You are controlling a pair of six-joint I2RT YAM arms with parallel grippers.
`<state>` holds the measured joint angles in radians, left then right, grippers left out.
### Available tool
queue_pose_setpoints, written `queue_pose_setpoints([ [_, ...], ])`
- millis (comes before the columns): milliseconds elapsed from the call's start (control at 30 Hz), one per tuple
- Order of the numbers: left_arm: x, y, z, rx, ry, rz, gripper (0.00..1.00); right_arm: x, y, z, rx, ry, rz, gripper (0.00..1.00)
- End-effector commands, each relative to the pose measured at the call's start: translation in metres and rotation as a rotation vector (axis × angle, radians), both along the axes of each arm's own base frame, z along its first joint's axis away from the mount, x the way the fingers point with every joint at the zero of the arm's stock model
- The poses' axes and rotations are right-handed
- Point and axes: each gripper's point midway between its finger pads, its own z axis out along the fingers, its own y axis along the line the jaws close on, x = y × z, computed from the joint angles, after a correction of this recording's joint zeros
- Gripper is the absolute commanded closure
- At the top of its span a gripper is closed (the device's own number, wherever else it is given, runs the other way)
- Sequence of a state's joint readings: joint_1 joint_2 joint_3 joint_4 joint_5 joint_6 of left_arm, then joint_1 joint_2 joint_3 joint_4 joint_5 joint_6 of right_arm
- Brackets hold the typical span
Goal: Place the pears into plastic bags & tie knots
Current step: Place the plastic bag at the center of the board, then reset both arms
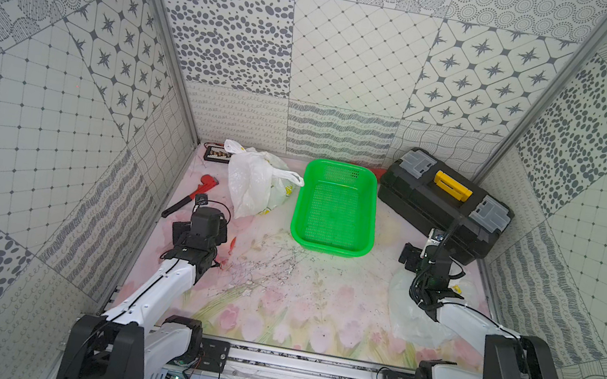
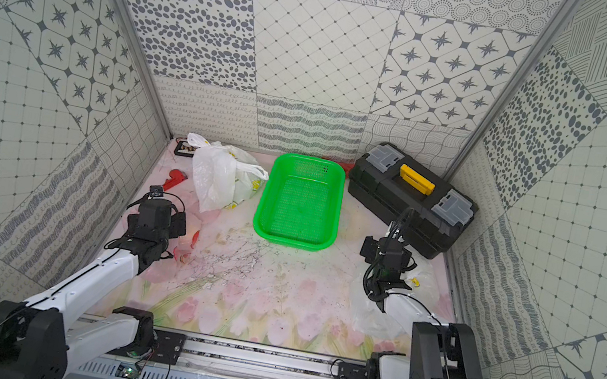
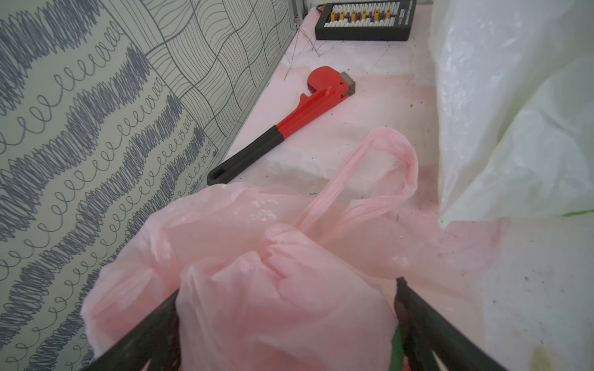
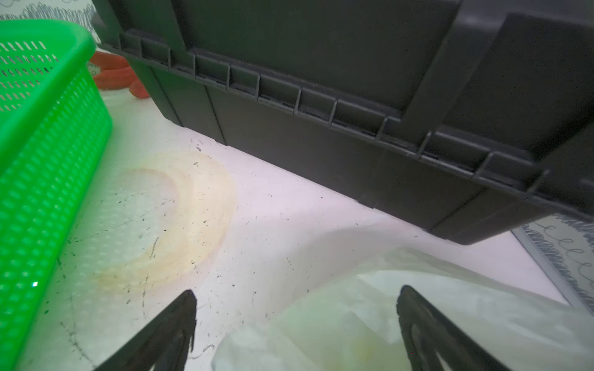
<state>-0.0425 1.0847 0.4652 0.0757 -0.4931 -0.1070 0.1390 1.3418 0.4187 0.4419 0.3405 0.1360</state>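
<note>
A pink plastic bag [image 3: 257,257] lies by the left wall with its handles tied in a knot and one loop free. My left gripper [image 3: 288,287] stands open right over it, and the bag's bulge fills the gap between the spread fingers. A white plastic bag [image 4: 337,321] lies crumpled at the right, in front of the toolbox. My right gripper [image 4: 296,291] hangs open above its edge and grips nothing. Another white plastic bag [image 1: 252,185] with yellow prints stands at the back left. No pears show in the open; faint yellow-green shapes show through the white bags.
An empty green basket [image 1: 329,250] sits mid-table. A black toolbox [image 1: 442,206] with a yellow handle stands at the back right, close to my right gripper. A red wrench [image 3: 321,99] and a black abacus [image 3: 363,19] lie along the left wall.
</note>
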Motion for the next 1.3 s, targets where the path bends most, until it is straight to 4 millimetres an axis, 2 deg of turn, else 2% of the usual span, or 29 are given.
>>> queue_pose_setpoints([
  [0, 0.042, 0.004, 0.024, -0.080, -0.292, 0.004, 0.02, 0.021, 0.002, 0.031, -0.020, -0.155, 0.040, 0.02],
  [100, 0.055, -0.008, 0.001, -0.111, -0.232, -0.060, 0.02, 0.022, -0.007, 0.029, -0.005, -0.195, 0.039, 0.02],
  [167, 0.062, -0.016, -0.010, -0.122, -0.233, -0.117, 0.02, 0.019, -0.017, 0.018, 0.035, -0.215, 0.015, 0.02],
  [300, 0.074, -0.032, -0.024, -0.130, -0.216, -0.220, 0.01, 0.018, -0.012, 0.009, 0.045, -0.241, 0.063, 0.02],
  [400, 0.078, -0.041, -0.036, -0.121, -0.214, -0.276, 0.01, 0.028, -0.008, 0.010, 0.044, -0.216, 0.084, 0.02],
  [467, 0.076, -0.043, -0.037, -0.106, -0.232, -0.281, 0.02, 0.031, -0.005, 0.005, 0.039, -0.184, 0.096, 0.02],
  [1267, 0.079, -0.051, -0.037, -0.049, -0.200, -0.284, 0.02, 0.031, -0.005, 0.006, 0.037, -0.181, 0.098, 0.02],
])
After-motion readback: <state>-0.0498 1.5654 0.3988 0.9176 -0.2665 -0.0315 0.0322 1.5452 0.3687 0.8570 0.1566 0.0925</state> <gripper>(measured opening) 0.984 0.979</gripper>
